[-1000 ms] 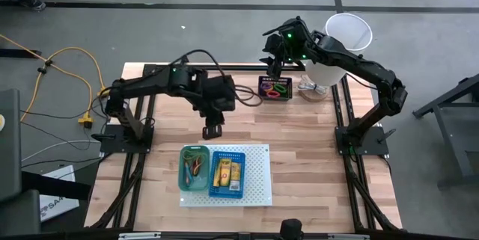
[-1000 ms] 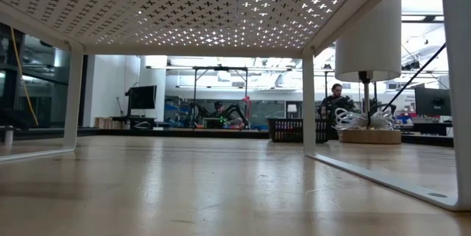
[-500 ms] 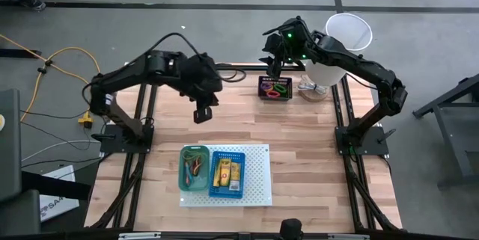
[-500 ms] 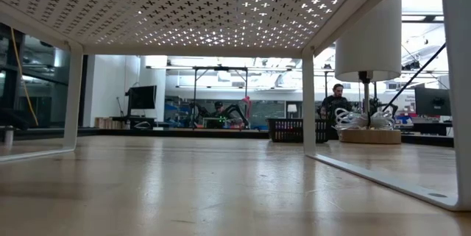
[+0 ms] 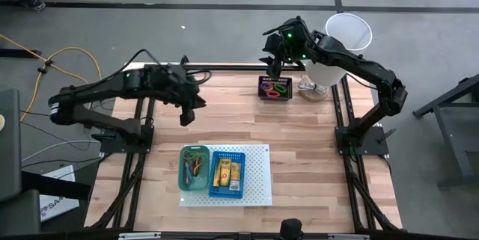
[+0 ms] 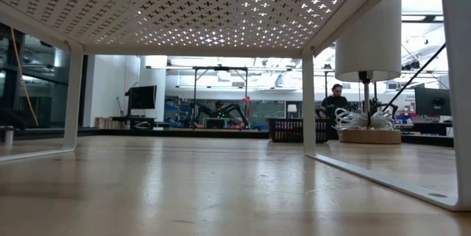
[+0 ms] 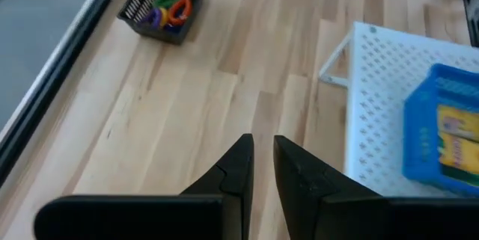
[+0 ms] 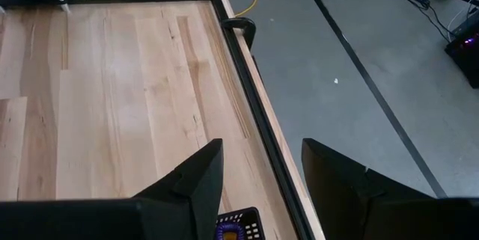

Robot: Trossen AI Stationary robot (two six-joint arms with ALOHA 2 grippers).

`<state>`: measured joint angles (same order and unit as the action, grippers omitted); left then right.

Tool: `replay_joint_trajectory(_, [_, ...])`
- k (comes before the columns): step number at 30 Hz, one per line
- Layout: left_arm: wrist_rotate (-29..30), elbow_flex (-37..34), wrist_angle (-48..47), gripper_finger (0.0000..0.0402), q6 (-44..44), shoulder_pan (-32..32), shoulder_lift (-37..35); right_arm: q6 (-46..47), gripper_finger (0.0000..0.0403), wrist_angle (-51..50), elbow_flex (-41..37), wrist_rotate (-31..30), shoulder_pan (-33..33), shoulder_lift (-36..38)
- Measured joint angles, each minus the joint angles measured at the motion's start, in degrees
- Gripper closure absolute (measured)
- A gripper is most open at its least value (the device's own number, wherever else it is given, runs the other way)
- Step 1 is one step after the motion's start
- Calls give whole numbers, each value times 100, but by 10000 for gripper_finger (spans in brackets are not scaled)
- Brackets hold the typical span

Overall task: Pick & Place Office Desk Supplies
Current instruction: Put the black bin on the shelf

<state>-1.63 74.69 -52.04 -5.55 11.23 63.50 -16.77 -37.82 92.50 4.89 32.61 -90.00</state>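
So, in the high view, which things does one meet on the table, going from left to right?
Left gripper → green bin of rubber bands → blue bin with yellow packets → black bin of coloured loops → white lamp.

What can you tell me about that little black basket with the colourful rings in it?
The small black slotted plastic bin sits upright on the wooden table near its far edge, beside a round lamp base. It holds bright plastic loops: green, orange, purple and pink. The right gripper hovers open well above it, not touching.
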Motion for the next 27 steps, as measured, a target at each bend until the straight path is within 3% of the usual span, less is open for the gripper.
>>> replay_joint_trajectory(9, [-2, -1943, 1349, 351, -183, 323, -1266, 1, 233, -2, 1, 0, 1, 0])
replay_joint_trajectory(27, [391, -4038, 2241, 351, -500, 412, -3420, -1, 233, -2, 1, 0, 1, 0])
